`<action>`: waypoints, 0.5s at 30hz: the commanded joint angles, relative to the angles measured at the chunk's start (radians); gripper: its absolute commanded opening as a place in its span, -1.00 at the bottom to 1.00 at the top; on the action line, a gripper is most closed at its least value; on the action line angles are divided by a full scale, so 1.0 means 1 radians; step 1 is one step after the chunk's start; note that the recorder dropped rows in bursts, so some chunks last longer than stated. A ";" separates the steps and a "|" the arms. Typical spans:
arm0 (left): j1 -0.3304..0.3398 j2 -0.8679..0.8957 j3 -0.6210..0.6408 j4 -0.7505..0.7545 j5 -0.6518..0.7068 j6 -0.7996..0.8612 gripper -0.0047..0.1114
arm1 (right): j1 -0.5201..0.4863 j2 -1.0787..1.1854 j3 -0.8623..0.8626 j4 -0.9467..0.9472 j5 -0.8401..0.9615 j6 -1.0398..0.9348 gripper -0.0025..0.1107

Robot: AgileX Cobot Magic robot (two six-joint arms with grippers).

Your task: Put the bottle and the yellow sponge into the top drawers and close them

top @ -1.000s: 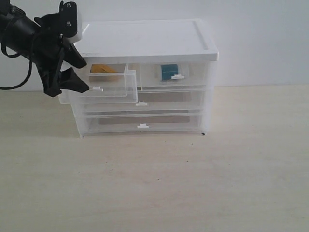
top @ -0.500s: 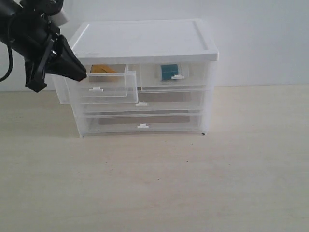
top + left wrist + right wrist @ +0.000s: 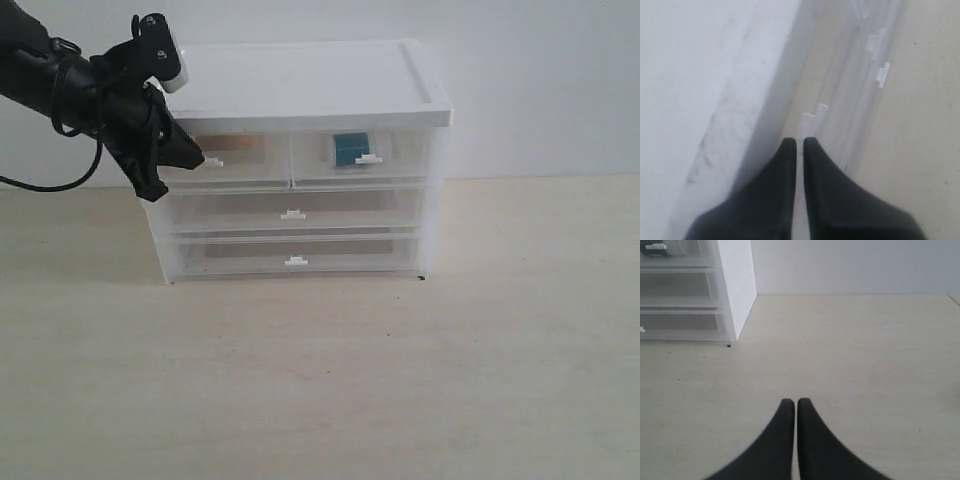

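Both top drawers sit flush in the white cabinet (image 3: 300,85). The bottle (image 3: 350,148), with its teal label, shows through the right top drawer (image 3: 400,160). In the left top drawer (image 3: 250,165) the yellow sponge (image 3: 238,142) is only a faint tan shade behind the front. My left gripper (image 3: 196,157) is shut, with its tips against that drawer's front beside the white tab (image 3: 213,161). In the left wrist view the shut gripper (image 3: 800,141) points at two white tabs (image 3: 810,116). My right gripper (image 3: 792,402) is shut and empty over the bare table, outside the exterior view.
Two full-width drawers (image 3: 290,212) (image 3: 295,258) sit shut below the top ones. The cabinet's corner (image 3: 737,287) lies ahead of the right gripper, across the beige table (image 3: 330,370). A white wall (image 3: 540,80) stands behind.
The left top drawer, pulled out before, is now pushed in flush. My left gripper swung up and back, then came down to the drawer's front.
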State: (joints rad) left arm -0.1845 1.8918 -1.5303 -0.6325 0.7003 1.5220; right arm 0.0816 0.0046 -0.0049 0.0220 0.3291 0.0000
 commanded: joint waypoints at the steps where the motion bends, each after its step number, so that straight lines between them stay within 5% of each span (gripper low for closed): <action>1: 0.002 0.009 0.001 -0.044 -0.138 0.003 -0.84 | -0.003 -0.005 0.005 -0.003 -0.007 0.000 -0.96; 15: 0.002 -0.039 0.001 -0.047 -0.044 -0.161 -0.84 | -0.003 -0.005 0.005 -0.003 -0.007 0.000 -0.96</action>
State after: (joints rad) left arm -0.1845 1.8890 -1.5272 -0.6549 0.6966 1.4442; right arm 0.0816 0.0046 -0.0049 0.0220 0.3291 0.0000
